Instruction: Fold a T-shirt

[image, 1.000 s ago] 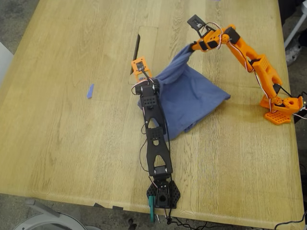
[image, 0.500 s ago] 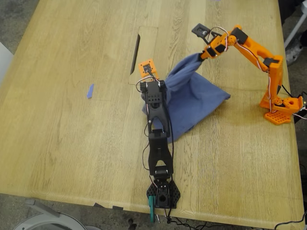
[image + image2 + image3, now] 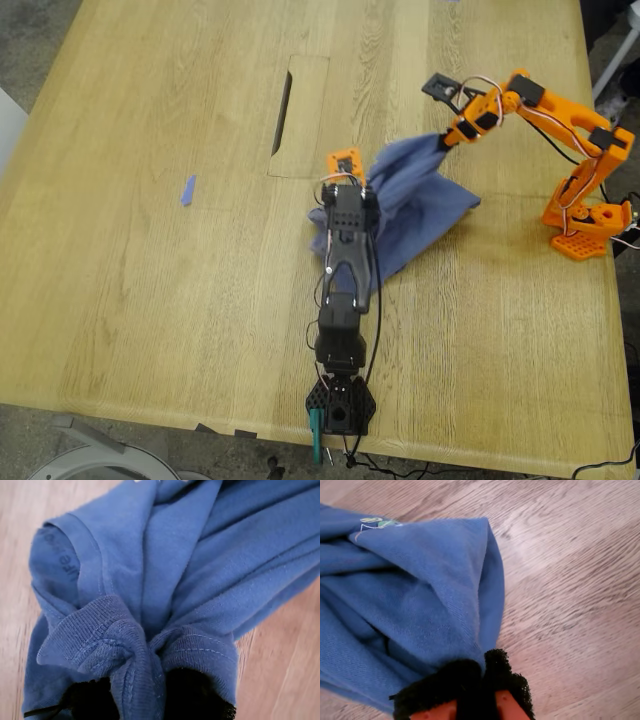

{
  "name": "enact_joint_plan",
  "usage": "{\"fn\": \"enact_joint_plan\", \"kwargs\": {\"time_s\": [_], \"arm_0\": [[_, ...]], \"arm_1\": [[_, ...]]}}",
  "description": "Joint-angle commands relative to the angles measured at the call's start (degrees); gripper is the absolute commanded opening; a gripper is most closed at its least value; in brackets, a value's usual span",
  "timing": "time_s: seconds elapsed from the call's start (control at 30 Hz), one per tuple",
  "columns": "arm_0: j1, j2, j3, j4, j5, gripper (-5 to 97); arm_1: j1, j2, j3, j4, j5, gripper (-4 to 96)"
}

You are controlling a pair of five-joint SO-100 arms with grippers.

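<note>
The slate-blue T-shirt [image 3: 425,205] lies bunched on the wooden table, right of centre in the exterior view, and is lifted at two points. My first gripper [image 3: 345,185], on the black arm, is shut on ribbed hem and collar folds at the shirt's left edge in that view. The first wrist view shows the cloth [image 3: 200,570] gathered into that gripper [image 3: 145,700]. My second gripper [image 3: 447,138], on the orange arm, is shut on a raised corner at the shirt's far side. The second wrist view shows blue fabric [image 3: 410,590] pinched in that gripper [image 3: 480,680].
A small blue tape scrap [image 3: 188,190] lies on the table at the exterior view's left. A dark slot [image 3: 283,100] cuts the tabletop beyond the shirt. The black arm's base [image 3: 340,405] stands at the near edge, the orange base [image 3: 585,225] at the exterior view's right.
Both grippers have moved toward the exterior view's right, dragging the shirt with them. The cloth has bunched narrower, and the orange arm has drawn back toward its base.
</note>
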Motion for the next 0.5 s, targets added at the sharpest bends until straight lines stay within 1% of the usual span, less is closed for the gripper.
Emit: {"fn": "enact_joint_plan", "kwargs": {"time_s": [0.0, 0.13, 0.23, 0.47], "arm_0": [[0.18, 13.71, 9.14, -0.88, -0.44, 0], [2.64, 19.42, 20.74, -7.21, -0.62, 0], [5.89, 23.03, 28.39, -11.87, -0.97, 0], [13.01, 28.48, 39.55, -16.87, -1.32, 0]], "arm_1": [[-0.26, 7.03, 6.06, -0.26, 0.35, 0.1], [-2.11, 13.62, 16.96, -4.57, 0.26, 0.1], [-3.78, 17.93, 22.85, -5.01, 0.35, 0.1], [-7.29, 27.42, 32.34, -1.67, 0.79, 0.1]]}}
